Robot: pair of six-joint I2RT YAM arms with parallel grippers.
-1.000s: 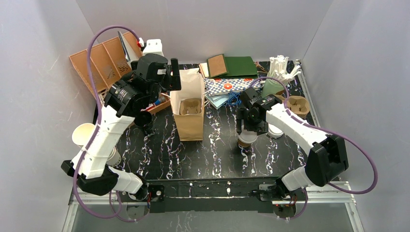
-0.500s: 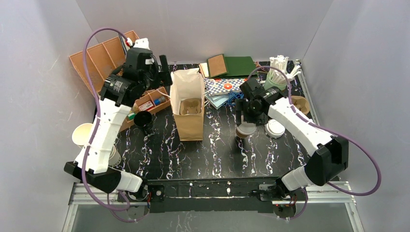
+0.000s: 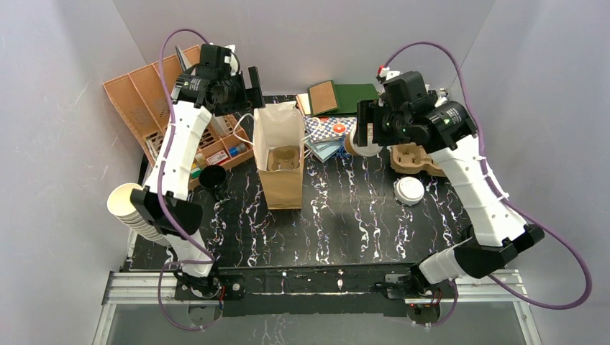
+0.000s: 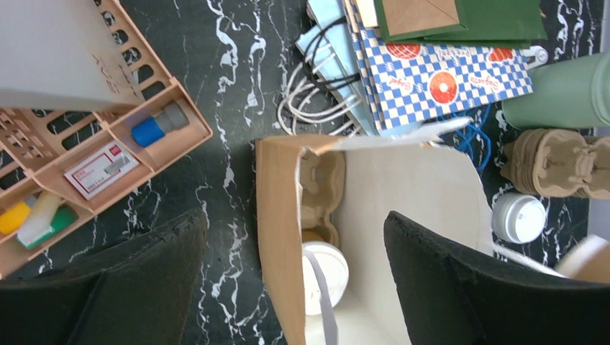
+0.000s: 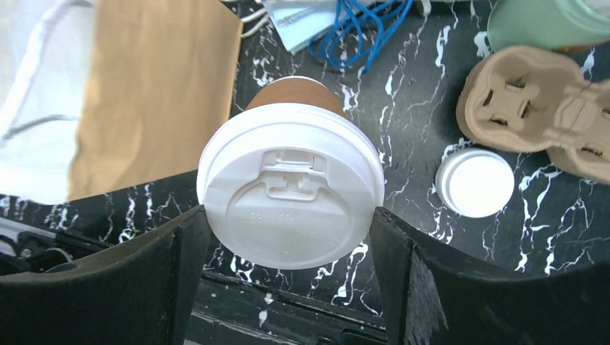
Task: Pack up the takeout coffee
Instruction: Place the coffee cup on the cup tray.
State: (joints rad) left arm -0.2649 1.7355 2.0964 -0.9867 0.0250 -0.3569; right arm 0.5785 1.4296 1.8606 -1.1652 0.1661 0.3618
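White walls are closing in a black marbled desk (image 3: 345, 223), and both arms are up above it. The left tool (image 4: 295, 223) is hanging straight over the open brown paper bag (image 3: 282, 183), fingers spread wide and gripping nothing. Right beneath it, down inside the bag, a cardboard carrier (image 4: 321, 176) is showing, and a lidded cup (image 4: 325, 269) is sitting in one of its pockets. Off to that tool's left side, a wooden organiser tray (image 4: 155, 147) is lying on the desk.

Over to the right tool (image 3: 367, 131): it is clenching the takeout coffee cup (image 5: 288, 190), one finger pressing on each side just under the white lid, tan body pointing away below. The cup is riding in the air, clear of the desk, with the bag sitting well off to this tool's left. Down below and to the tool's right, a spare carrier (image 5: 547, 108) is resting on the desk, and nearer in, a round white lid (image 5: 475, 182) is lying by itself; whether a cup is standing under it, I cannot tell. A green tumbler (image 5: 547, 21) is peeking in just past the spare carrier.
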